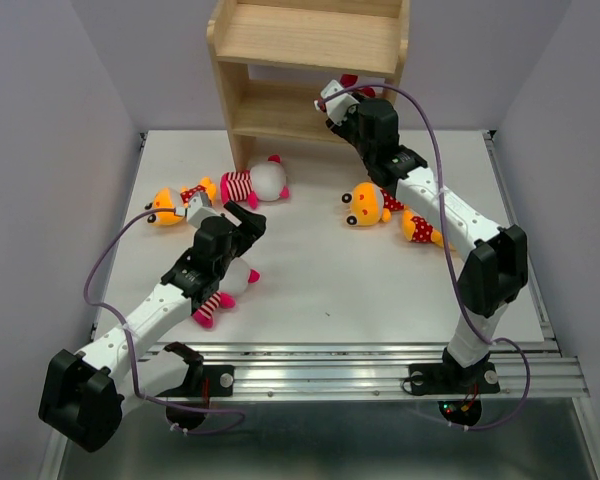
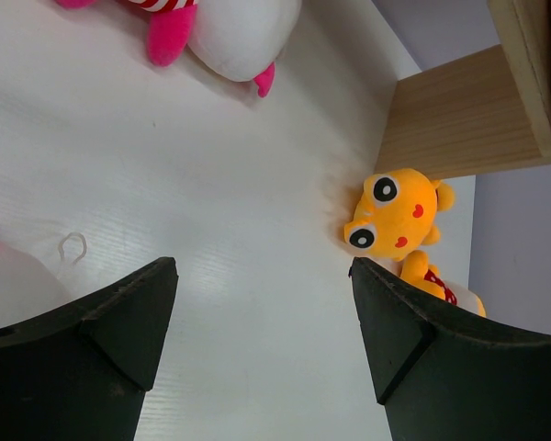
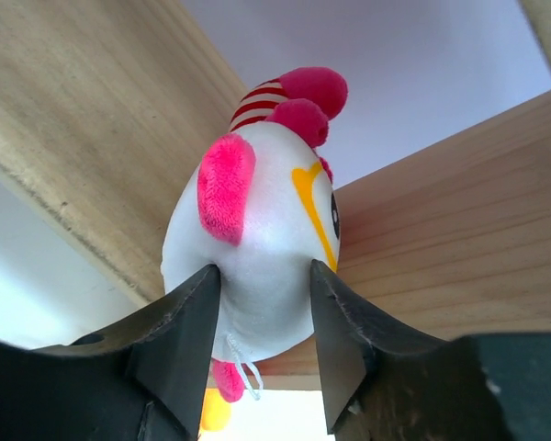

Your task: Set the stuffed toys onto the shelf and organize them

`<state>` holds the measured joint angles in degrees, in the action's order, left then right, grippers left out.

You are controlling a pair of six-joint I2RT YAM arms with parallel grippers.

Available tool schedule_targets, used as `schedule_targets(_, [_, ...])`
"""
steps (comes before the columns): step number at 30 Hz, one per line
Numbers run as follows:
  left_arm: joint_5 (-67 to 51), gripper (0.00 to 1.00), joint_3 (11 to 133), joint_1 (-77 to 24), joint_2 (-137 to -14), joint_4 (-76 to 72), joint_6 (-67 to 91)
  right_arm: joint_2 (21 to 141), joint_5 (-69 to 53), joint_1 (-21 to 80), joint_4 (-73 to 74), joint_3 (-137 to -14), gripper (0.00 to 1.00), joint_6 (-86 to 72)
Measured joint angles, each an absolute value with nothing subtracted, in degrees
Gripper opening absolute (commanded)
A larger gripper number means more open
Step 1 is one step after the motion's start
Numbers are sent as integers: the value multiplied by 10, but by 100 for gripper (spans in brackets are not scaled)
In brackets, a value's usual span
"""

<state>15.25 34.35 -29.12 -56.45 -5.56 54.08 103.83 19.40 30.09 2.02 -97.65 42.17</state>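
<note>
The wooden shelf [image 1: 310, 60] stands at the back of the table. My right gripper [image 1: 332, 100] is opening on the head of a white, pink-eared toy [image 3: 257, 230] at the shelf's lower tier [image 3: 459, 239]. My left gripper [image 1: 248, 222] is open and empty above the table; its jaws [image 2: 262, 266] stand wide apart. One white striped toy [image 1: 255, 183] lies near the shelf's foot, another [image 1: 230, 285] lies partly under my left arm. One yellow toy [image 1: 170, 205] lies at the left, two [image 1: 365, 203] [image 1: 420, 228] beside my right arm.
In the left wrist view a yellow toy [image 2: 395, 216] lies just past the right fingertip, by the shelf's side panel [image 2: 459, 119]; a white toy [image 2: 239, 37] lies further ahead. Grey walls [image 1: 50, 150] close in the table on both sides.
</note>
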Motion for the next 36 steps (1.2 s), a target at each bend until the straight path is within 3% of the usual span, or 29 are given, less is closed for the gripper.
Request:
schedule_targets(6, [152, 87, 343, -291, -564, -56, 541, 1029, 162, 301, 43, -976, 56, 397])
schedule_targets(11, [152, 87, 343, -291, -564, -56, 541, 1014, 135, 301, 53, -976, 70, 376])
schedule_targets(15, [152, 87, 343, -291, -564, -56, 541, 1006, 116, 301, 56, -977, 75, 361])
schedule_targets(36, [153, 87, 329, -291, -537, -48, 543, 1018, 27, 266, 101, -1033, 71, 170])
